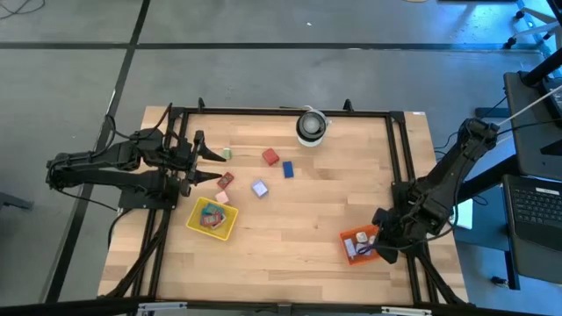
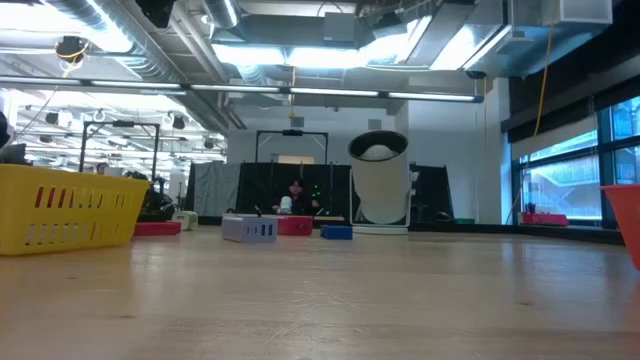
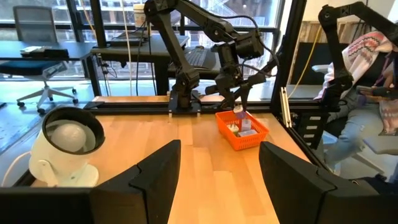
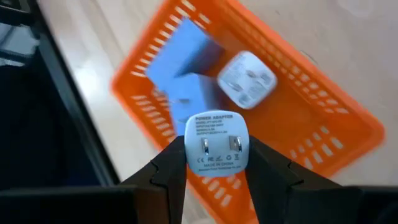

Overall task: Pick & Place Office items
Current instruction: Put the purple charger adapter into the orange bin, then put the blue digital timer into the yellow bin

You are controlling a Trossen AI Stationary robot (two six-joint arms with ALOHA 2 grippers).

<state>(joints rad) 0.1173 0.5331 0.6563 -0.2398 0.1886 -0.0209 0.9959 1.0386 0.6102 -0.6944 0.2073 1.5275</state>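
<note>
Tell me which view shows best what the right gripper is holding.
The right wrist view: a white power adapter, prongs and label visible, sits clamped in the right gripper above the orange tray. The high view shows only a pale speck there, the left wrist view a distant blur, the low view nothing.

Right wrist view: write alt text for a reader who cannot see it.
The right gripper holds a small white power adapter, prongs facing the camera, between its two dark fingers, directly above an orange tray. In the tray lie two blue blocks and a second white adapter; light wooden table surrounds it.
</note>
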